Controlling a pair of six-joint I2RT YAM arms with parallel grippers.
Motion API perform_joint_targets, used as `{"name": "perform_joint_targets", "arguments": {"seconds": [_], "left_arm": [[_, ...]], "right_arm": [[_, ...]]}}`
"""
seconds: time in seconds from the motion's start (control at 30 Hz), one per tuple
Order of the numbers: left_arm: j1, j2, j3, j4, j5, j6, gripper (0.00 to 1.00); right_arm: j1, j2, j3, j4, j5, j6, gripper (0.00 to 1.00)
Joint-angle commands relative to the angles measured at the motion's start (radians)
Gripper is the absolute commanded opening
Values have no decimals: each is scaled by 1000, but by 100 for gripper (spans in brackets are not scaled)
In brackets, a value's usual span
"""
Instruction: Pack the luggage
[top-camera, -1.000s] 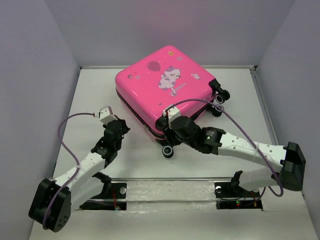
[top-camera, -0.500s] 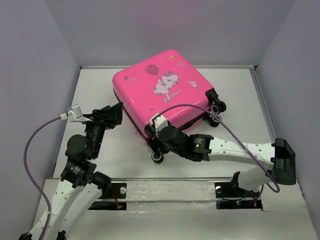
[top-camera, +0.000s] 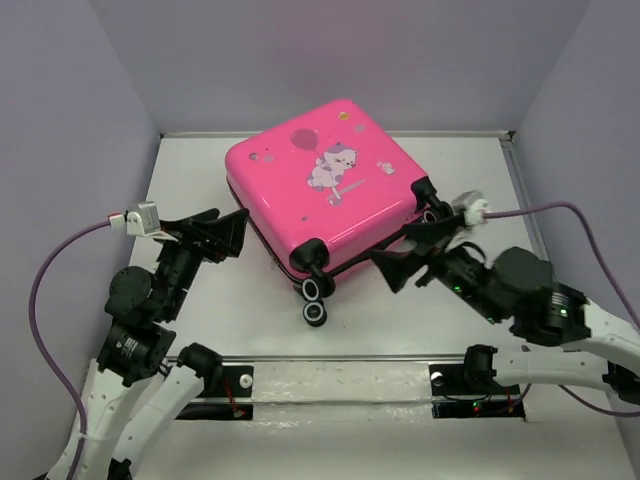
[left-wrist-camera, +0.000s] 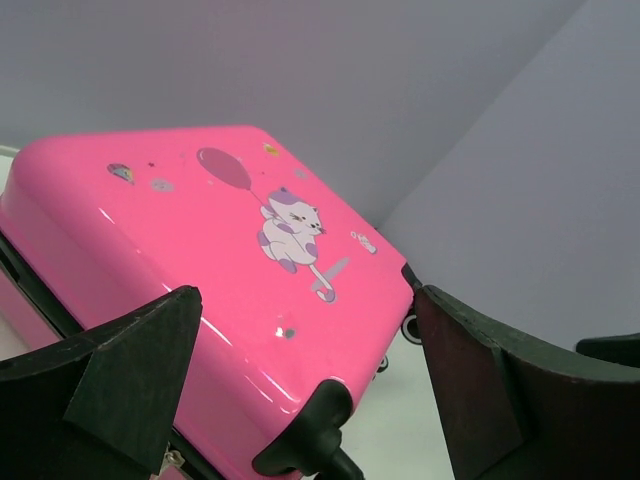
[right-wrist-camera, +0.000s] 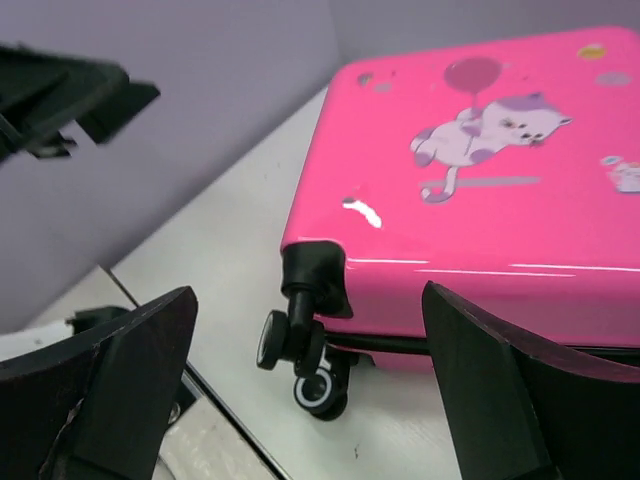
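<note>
Left wrist view: the left gripper (left-wrist-camera: 305, 300) has its jaws spread wide with nothing between them, and past them lies the luggage (left-wrist-camera: 200, 230). In the right wrist view the right gripper (right-wrist-camera: 308, 295) is just as widely released and empty, aimed at the case's near corner.

The luggage (top-camera: 320, 185) is a small hot-pink hard-shell suitcase, zipped shut and lying flat on the white table (top-camera: 250, 320) at upper centre of the top view. Its printed face is up and shows a purple-and-white cat (right-wrist-camera: 485, 130) holding a balloon (right-wrist-camera: 475, 72). A dark seam runs round its side, and black wheels (right-wrist-camera: 300, 355) jut from the corner nearest the arms.

Half a second ago the right gripper (top-camera: 395, 250) was pressed against that wheeled corner. Now it stands clear at right of centre, and the corner wheels show. The left gripper (top-camera: 235, 228), low and closed a second ago, is raised near the case's left edge without touching it. The case has turned and shifted slightly left since a second ago.
</note>
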Motion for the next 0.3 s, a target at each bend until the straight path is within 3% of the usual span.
{"name": "perform_joint_targets", "arguments": {"seconds": [0.0, 0.13, 0.27], "left_arm": [[-1, -63, 17, 6, 21, 50, 99], [0, -87, -31, 34, 28, 49, 99], [-1, -32, -33, 22, 40, 53, 99]], "right_arm": [[2, -188, -94, 14, 100, 1, 100], [2, -291, -190, 83, 138, -9, 100], [2, -242, -211, 97, 192, -14, 100]]}}
